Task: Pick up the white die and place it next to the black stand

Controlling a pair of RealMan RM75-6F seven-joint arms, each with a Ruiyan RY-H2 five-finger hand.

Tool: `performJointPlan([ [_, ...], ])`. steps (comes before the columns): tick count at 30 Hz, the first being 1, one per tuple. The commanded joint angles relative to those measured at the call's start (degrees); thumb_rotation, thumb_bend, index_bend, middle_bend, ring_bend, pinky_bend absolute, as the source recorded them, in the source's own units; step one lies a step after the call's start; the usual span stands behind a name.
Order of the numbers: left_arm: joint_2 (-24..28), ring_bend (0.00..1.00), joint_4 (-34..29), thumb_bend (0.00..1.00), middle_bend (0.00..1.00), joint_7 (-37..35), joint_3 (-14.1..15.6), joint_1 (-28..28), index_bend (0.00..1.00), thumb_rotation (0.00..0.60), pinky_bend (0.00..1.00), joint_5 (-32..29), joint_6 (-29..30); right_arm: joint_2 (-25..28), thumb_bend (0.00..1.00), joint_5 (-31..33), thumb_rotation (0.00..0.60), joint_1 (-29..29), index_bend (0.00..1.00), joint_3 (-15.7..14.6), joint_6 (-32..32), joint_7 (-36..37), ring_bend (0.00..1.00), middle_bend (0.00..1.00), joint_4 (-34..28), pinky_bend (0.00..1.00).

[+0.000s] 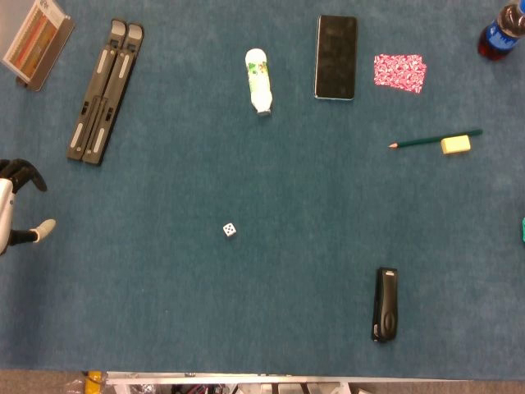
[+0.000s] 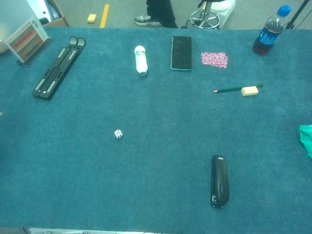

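We see the white die point(image 1: 230, 231) lying loose a little left of centre on the blue tabletop point(image 1: 271, 312), untouched and well apart from the black stand point(image 1: 105, 91), which lies folded flat in the upper left of the frame, so we judge the pick-up not yet begun. Our left hand point(image 1: 18, 201) shows only at the left edge of the head view, empty with its fingers apart, while our right hand is in neither view. We can read no writing: the print on the white bottle point(image 1: 259, 80), the blue-labelled soda bottle point(image 2: 268, 35) and the card holder point(image 1: 38, 39) is too small.
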Motion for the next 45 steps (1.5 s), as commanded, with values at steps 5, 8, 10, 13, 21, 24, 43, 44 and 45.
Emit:
performJointPlan([
  [5, 0.1, 0.31, 0.4, 0.03, 0.38, -1.1, 0.3, 0.2, 0.47, 0.600, 0.44, -0.4, -0.2, -0.1, 0.03, -0.1, 0.600, 0.1, 0.70, 0.2, 0.4, -0.7, 0.38, 0.44, -0.4, 0.44],
  [8, -0.1, 0.31, 0.7, 0.03, 0.38, -1.5, 0.4, 0.2, 0.47, 0.600, 0.44, -0.2, -0.2, 0.0, 0.03, -0.1, 0.600, 0.2, 0.70, 0.1, 0.1, -1.1, 0.38, 0.44, -0.7, 0.44],
  [10, -0.2, 0.31, 0.8, 0.03, 0.38, -1.6, 0.4, 0.3, 0.47, 0.600, 0.44, -0.2, 0.0, -0.2, 0.03, 0.0, 0.600, 0.4, 0.70, 0.2, -0.1, -0.9, 0.38, 0.44, -0.6, 0.44],
  [13, -0.2, 0.31, 0.7, 0.03, 0.38, -1.6, 0.4, 0.1, 0.47, 0.600, 0.44, -0.7, -0.5, -0.6, 0.03, 0.4, 0.600, 0.8, 0.70, 0.4, -0.7, -0.4, 0.38, 0.44, 0.0, 0.44],
  [21, -0.7, 0.31, -0.1, 0.03, 0.38, -0.5, 0.4, -0.2, 0.47, 0.600, 0.44, -1.0, -0.9, -2.0, 0.03, 0.3, 0.600, 2.5, 0.70, 0.7, -2.9, 2.6, 0.38, 0.44, 2.9, 0.44],
  [24, -0.9, 0.31, -0.4, 0.03, 0.38, -0.8, 0.9, -0.4, 0.47, 0.600, 0.44, -0.2, -1.2, -2.2, 0.03, -0.6, 0.600, 2.6, 0.70, 0.2, -3.0, 2.8, 0.38, 0.44, 3.2, 0.44],
  [43, -7.0, 0.17, 1.2, 0.03, 0.14, -8.0, 1.6, -8.8, 0.43, 0.600, 0.38, 6.7, -9.7, -1.2, 0.03, 2.3, 0.600, 8.2, 0.55, 4.5, -7.2, 1.8, 0.37, 0.41, 2.2, 0.44],
  [44, -7.5, 0.15, 1.6, 0.03, 0.12, -8.6, 1.6, -9.2, 0.43, 0.600, 0.36, 7.0, -10.1, -1.1, 0.03, 2.5, 0.600, 8.3, 0.55, 4.7, -7.3, 1.8, 0.37, 0.41, 2.1, 0.44],
  [45, -8.2, 0.13, 2.1, 0.03, 0.11, -9.2, 1.5, -9.8, 0.43, 0.600, 0.34, 7.3, -10.5, -1.1, 0.03, 2.7, 0.600, 8.5, 0.54, 4.9, -7.3, 1.8, 0.36, 0.41, 2.1, 0.44],
])
